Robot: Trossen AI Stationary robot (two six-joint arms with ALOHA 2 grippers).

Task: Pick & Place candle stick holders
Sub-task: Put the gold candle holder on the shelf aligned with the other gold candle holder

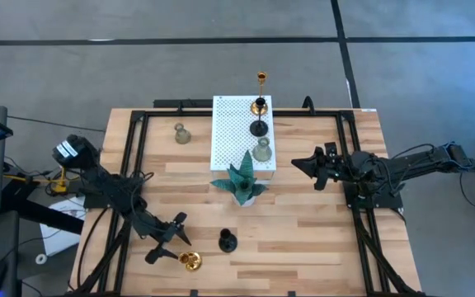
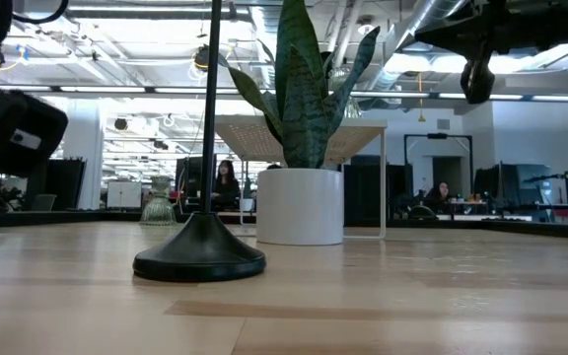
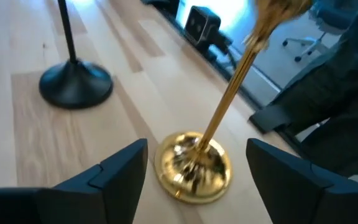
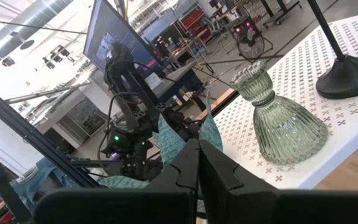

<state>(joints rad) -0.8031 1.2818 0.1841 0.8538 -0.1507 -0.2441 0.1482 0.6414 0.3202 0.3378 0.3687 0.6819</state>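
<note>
A gold holder (image 3: 194,167) stands on its round base near the table's front edge, also seen in the high view (image 1: 190,261). My left gripper (image 1: 168,239) is open, and its fingers (image 3: 124,167) stand on either side of the gold base without touching it. A black holder (image 1: 227,241) stands on the table just right of it, and its base shows in the low view (image 2: 200,254). A gold holder (image 1: 261,82), a black holder (image 1: 259,125) and a grey-green holder (image 4: 278,121) stand on the white board (image 1: 231,136). Another grey-green holder (image 1: 181,134) stands left of the board. My right gripper (image 1: 299,163) is shut, right of the board.
The teal plant ornament (image 1: 242,183) in its white pot (image 2: 299,205) stands at the table's middle, just in front of the board. Black frame rails (image 1: 134,157) run along the table's left and right sides. People sit in the room beyond the table.
</note>
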